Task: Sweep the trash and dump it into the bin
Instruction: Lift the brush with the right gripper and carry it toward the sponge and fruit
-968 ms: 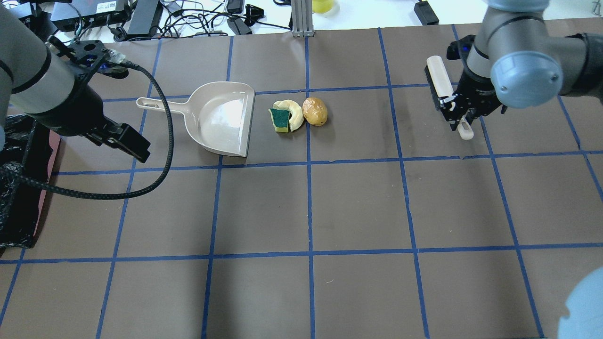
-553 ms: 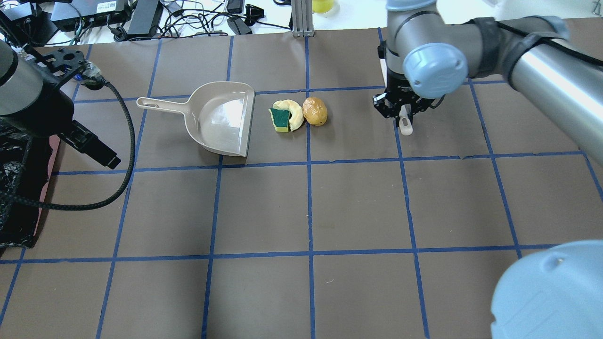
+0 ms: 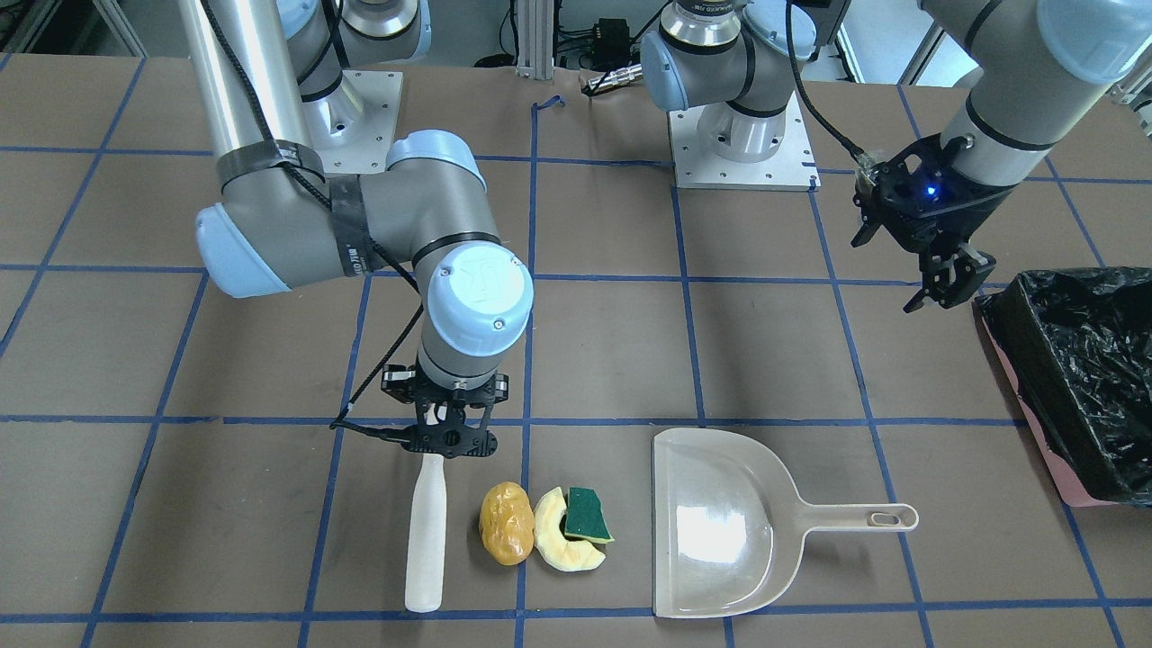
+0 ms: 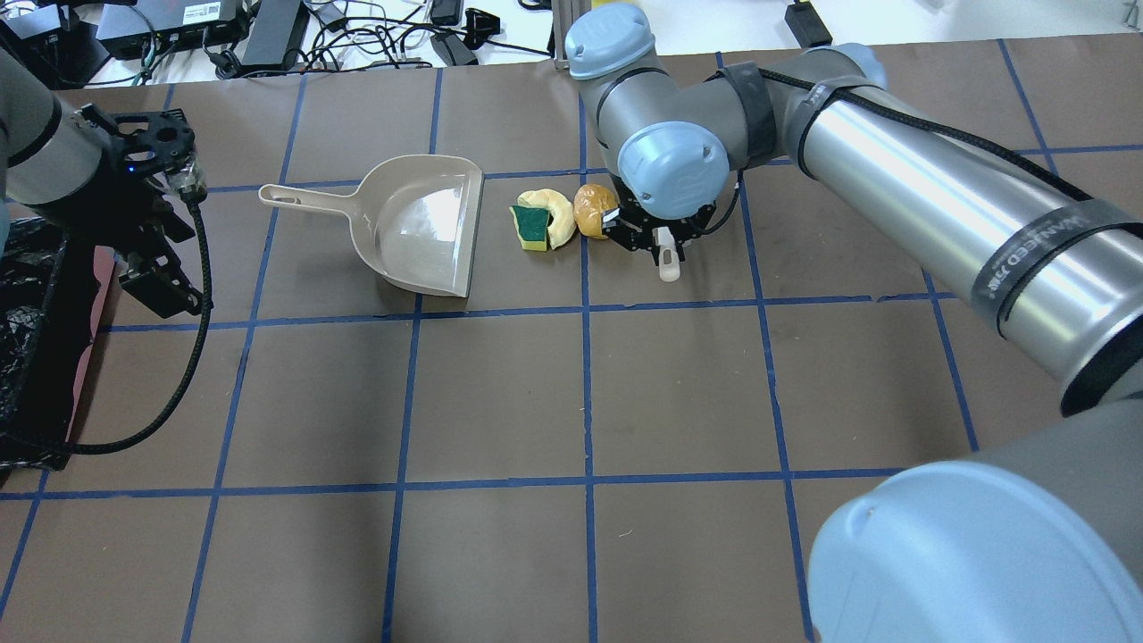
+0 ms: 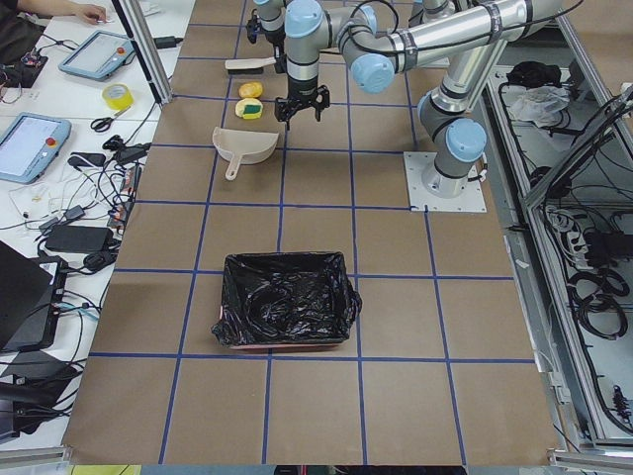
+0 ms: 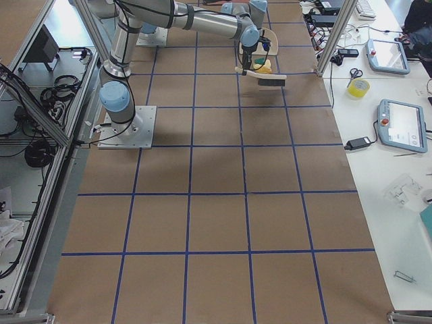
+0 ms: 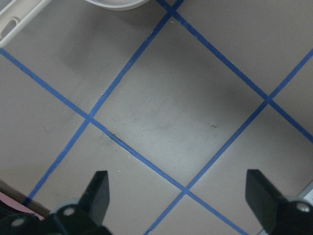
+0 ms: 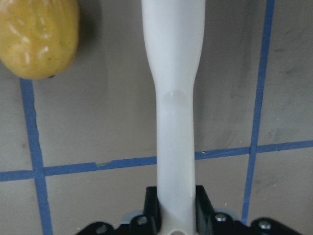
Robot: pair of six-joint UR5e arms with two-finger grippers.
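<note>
Table (image 4: 679,393): right hand (image 3: 447,441) brought brush (image 3: 426,531) beside potato (image 3: 505,523).

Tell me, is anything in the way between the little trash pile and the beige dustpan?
Nothing visible is. Only bare brown table lies between the green-and-yellow sponge piece and the open mouth of the flat beige plastic dustpan.

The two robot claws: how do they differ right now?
The right gripper is shut on the white brush; the left gripper is open and empty. The right gripper is low beside the potato-like lump; the left gripper hangs near the black-lined bin. Both are black two-finger grippers pointing down.
</note>
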